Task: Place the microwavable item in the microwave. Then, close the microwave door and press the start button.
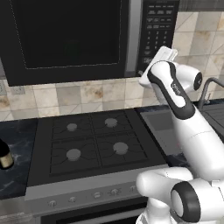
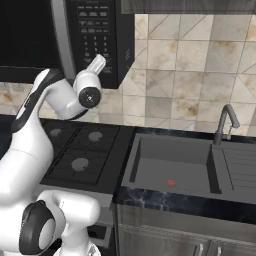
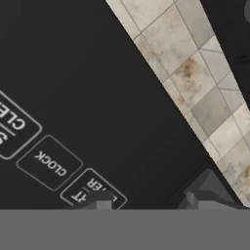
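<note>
The black microwave (image 1: 65,39) hangs above the stove, and its microwave door (image 1: 70,35) is shut with the dark window facing me. The microwavable item is hidden. My hand reaches up to the lower part of the keypad panel (image 1: 159,26) on the microwave's right side, also seen in the right base view (image 2: 95,30). In the hand view the gripper (image 3: 151,202) is very close to the panel, beside buttons such as CLOCK (image 3: 50,163). Its two fingertips (image 3: 103,202) stand apart with nothing between them.
A black four-burner stove (image 1: 87,140) lies below the microwave. A dark wine bottle (image 1: 4,155) stands on the counter at the far left. To the right are a sink (image 2: 150,145) with a small red thing (image 2: 171,183) in it and a faucet (image 2: 225,122).
</note>
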